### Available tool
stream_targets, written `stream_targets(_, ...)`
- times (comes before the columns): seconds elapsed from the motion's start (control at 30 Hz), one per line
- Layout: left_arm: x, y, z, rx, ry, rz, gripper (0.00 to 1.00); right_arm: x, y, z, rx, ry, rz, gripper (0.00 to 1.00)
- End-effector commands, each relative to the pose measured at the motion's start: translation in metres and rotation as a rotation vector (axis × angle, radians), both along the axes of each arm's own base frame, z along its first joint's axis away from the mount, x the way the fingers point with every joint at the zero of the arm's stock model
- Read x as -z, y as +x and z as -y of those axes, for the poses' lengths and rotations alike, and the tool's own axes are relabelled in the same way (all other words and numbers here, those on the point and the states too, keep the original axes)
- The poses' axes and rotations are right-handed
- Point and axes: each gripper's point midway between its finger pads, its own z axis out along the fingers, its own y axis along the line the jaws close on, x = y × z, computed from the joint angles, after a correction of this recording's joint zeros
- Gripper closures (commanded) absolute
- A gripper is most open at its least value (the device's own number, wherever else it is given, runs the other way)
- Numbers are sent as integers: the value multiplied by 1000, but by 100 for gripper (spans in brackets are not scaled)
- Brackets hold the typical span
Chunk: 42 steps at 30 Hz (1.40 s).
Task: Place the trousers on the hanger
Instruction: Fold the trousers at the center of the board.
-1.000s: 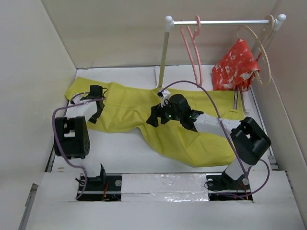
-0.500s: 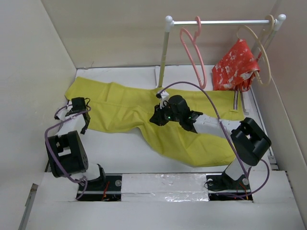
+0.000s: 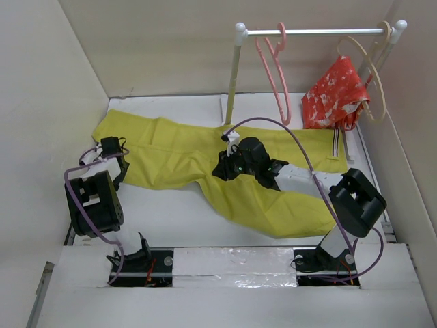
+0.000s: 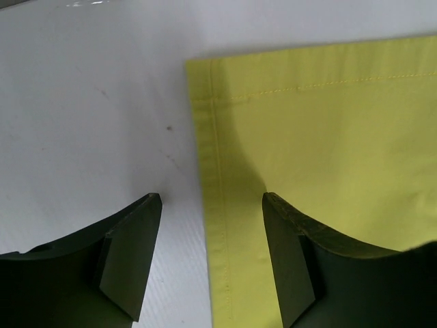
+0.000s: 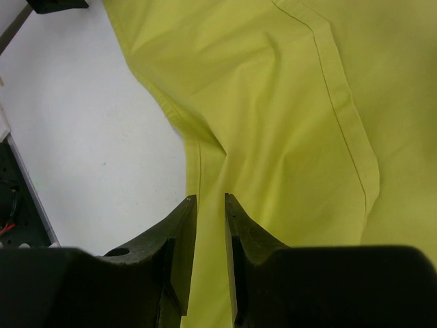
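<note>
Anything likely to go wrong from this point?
The left gripper is open astride the hem of the trousers, one finger over the table; closing may catch only the edge and slip.
The right gripper is nearly closed at the crotch fold; its hold looks unsure.
The hanger hangs free and may swing.

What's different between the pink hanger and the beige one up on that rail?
The pink hanger is bare; the beige hanger carries a red patterned garment. The pink hanger is thin and narrow, while the beige hanger looks larger and rounder. Both hang by their hooks from the same white rail.
</note>
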Motion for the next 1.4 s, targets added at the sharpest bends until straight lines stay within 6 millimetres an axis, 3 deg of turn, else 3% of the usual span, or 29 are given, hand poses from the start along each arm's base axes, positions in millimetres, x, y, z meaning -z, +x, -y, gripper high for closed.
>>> stream_targets(0.0,15,5,9,32,-63,-17,44,-15,3,-4,3,24,60,71)
stream_targets(0.1,14,16,8,64,-62,-19,52,-15,4,-3,10,21,61,72)
stream_targets(0.17,17,21,10,104,-60,-36,70,-15,4,-2,12,20,64,72)
stream_targets(0.2,15,26,10,115,-62,-32,87,-16,5,-1,18,19,70,72)
stream_targets(0.23,16,26,10,119,-65,-40,95,-17,5,-1,22,20,70,72)
stream_targets(0.27,16,26,11,123,-66,-39,100,-17,5,0,23,20,73,72)
stream_targets(0.4,6,26,11,122,-58,-15,100,-16,10,6,39,24,67,72)
stream_targets(0.5,-29,32,11,136,-37,64,100,-18,10,7,49,27,71,72)
stream_targets(0.53,-56,35,10,151,-9,127,100,-20,10,8,53,29,78,72)
stream_targets(0.6,-90,36,12,184,34,201,100,-22,15,14,78,24,86,71)
stream_targets(0.63,-125,34,19,214,84,287,100,-21,15,16,82,21,86,70)
stream_targets(0.7,-156,23,21,236,138,347,100,-28,17,22,99,27,99,68)
stream_targets(0.73,-186,12,24,241,172,439,100,-30,20,26,112,29,103,68)
stream_targets(0.8,-211,-2,26,259,220,505,100,-34,22,35,138,36,119,69)
stream_targets(0.83,-234,-15,29,255,251,581,100,-34,27,42,163,34,120,72)
stream_targets(0.87,-244,-21,30,254,265,609,100,-28,30,52,187,25,108,76)
stream_targets(0.9,-256,-27,32,269,283,642,100,-35,31,61,216,39,115,83)
stream_targets(0.93,-278,-37,36,279,310,705,100,-34,31,69,242,42,111,97)
stream_targets(0.97,-291,-43,38,288,324,730,100,-18,28,87,284,22,80,100)
stream_targets(1.0,-300,-49,40,309,340,738,100,-31,25,100,331,56,90,100)
stream_targets(1.03,-328,-60,44,317,373,805,100,-32,23,112,367,63,90,100)
stream_targets(1.1,-353,-71,51,353,402,858,100,-15,14,148,507,30,46,100)
stream_targets(1.13,-379,-84,56,371,440,913,100,-33,13,170,594,60,86,100)
stream_targets(1.17,-388,-88,61,390,442,932,100,-21,6,191,664,11,49,100)
stream_targets(1.23,-413,-106,75,436,450,1009,100,-23,2,245,874,4,45,94)
stream_targets(1.3,-425,-117,83,468,467,1068,100,-10,-6,285,1001,-37,9,87)
stream_targets(1.33,-432,-127,93,505,465,1112,100,-8,-5,316,1106,-33,-4,85)
stream_targets(1.37,-434,-131,98,527,461,1133,100,-2,-11,332,1144,-39,-16,83)
